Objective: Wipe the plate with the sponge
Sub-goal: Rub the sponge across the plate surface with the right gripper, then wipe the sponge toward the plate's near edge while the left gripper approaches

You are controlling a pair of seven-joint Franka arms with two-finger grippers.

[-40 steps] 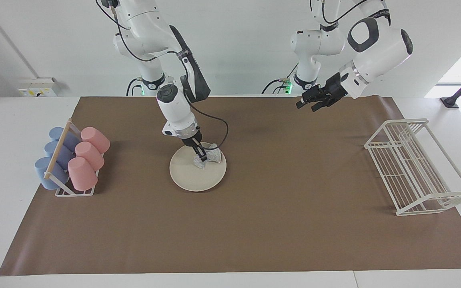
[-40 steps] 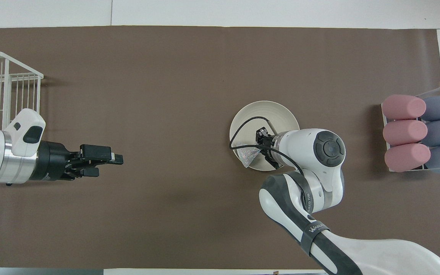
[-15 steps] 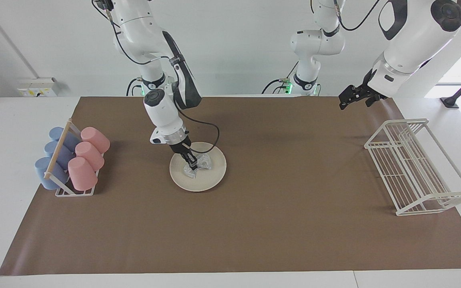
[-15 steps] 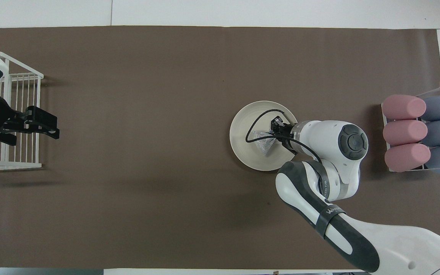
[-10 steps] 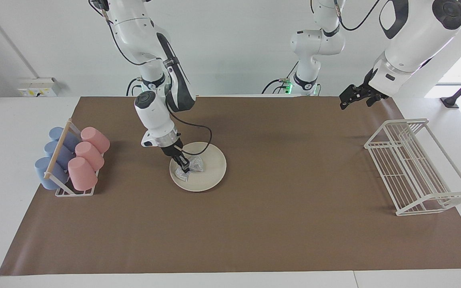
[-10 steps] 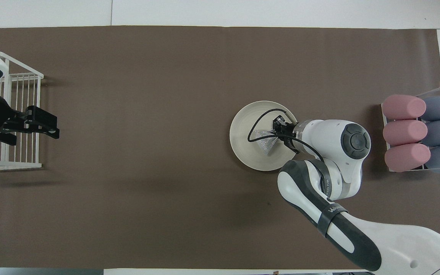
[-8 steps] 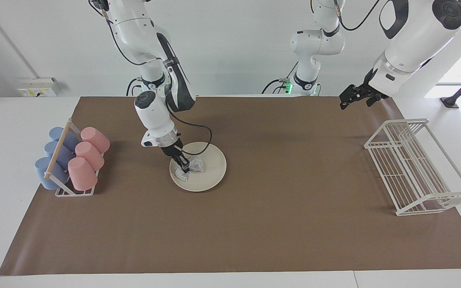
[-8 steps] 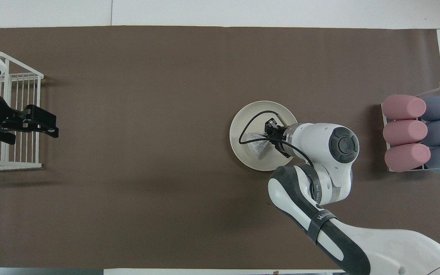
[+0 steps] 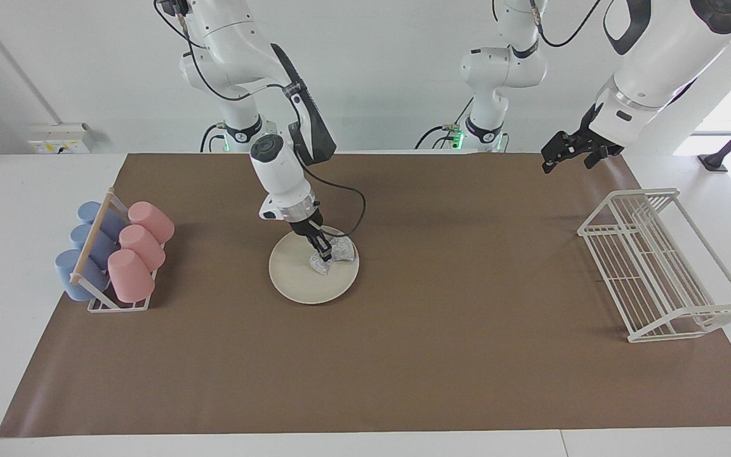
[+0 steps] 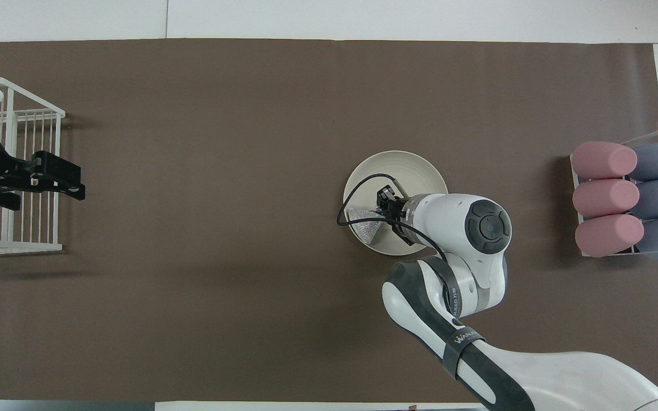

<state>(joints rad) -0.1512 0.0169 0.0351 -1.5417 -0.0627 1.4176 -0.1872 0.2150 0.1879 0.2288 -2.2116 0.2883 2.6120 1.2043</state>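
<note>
A cream-white plate (image 9: 299,282) (image 10: 406,165) lies on the brown mat, toward the right arm's end of the table. The silvery mesh sponge (image 9: 338,251) (image 10: 365,226) rests on the plate's rim, on the side nearer to the robots and toward the left arm's end. My right gripper (image 9: 322,249) (image 10: 384,210) points down onto the plate and is shut on the sponge. A black cable loops over the plate beside it. My left gripper (image 9: 557,162) (image 10: 57,185) waits open and holds nothing, raised over the mat's edge by the wire rack.
A rack of pink and blue cups (image 9: 115,254) (image 10: 626,200) stands at the right arm's end of the mat. A white wire rack (image 9: 664,266) (image 10: 9,171) stands at the left arm's end. The brown mat (image 9: 403,355) covers most of the table.
The right gripper has dragged the sponge across the plate, from the side toward the right arm's end to the rim toward the left arm's end. The left gripper has risen and moved toward the left arm's end.
</note>
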